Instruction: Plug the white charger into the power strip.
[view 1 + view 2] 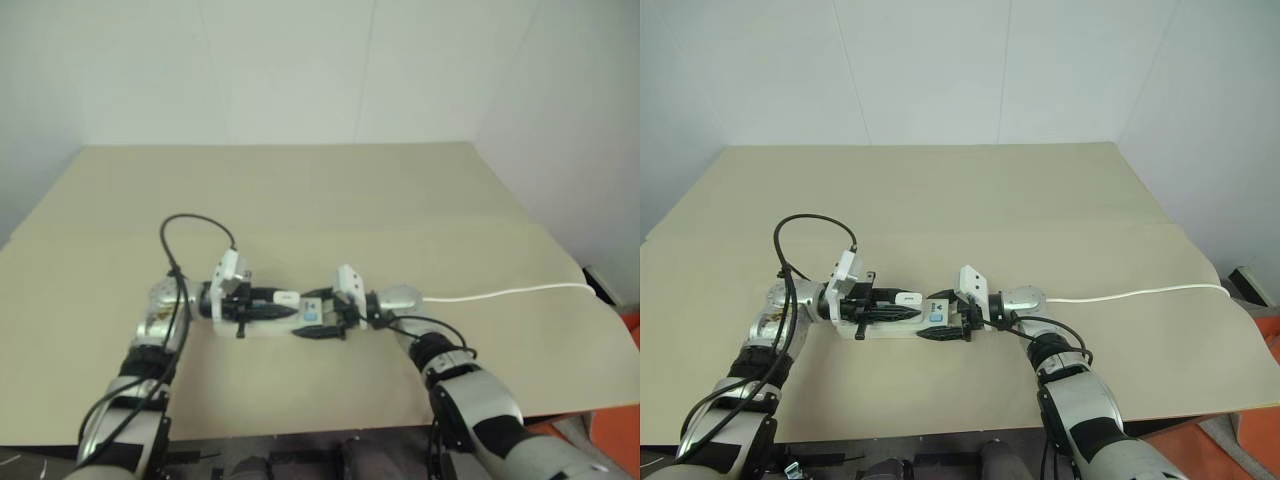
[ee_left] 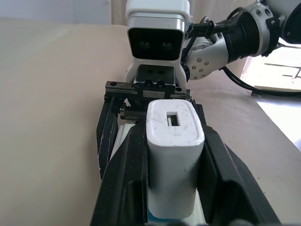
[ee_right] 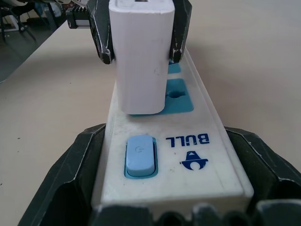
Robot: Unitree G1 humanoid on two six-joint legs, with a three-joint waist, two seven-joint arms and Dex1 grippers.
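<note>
The power strip point(image 3: 188, 155) lies flat on the tan table, its blue switch toward my right wrist camera. My right gripper point(image 3: 171, 197) is shut on its switch end, one black finger point(image 3: 75, 179) against each long side. The white charger point(image 3: 141, 61) stands upright on a blue socket face with its base against it; its prongs are hidden. My left gripper point(image 2: 171, 132) is shut on the charger, a finger point(image 2: 124, 188) pressed on each side. In the right eye view the charger point(image 1: 906, 298) sits on top of the strip point(image 1: 890, 330) between both grippers, near the table's front middle.
The strip's thin white cable point(image 1: 1140, 293) runs right across the table toward its right edge. A black cable point(image 1: 805, 225) loops up from my left wrist. The tan table point(image 1: 960, 190) stretches back to a white wall.
</note>
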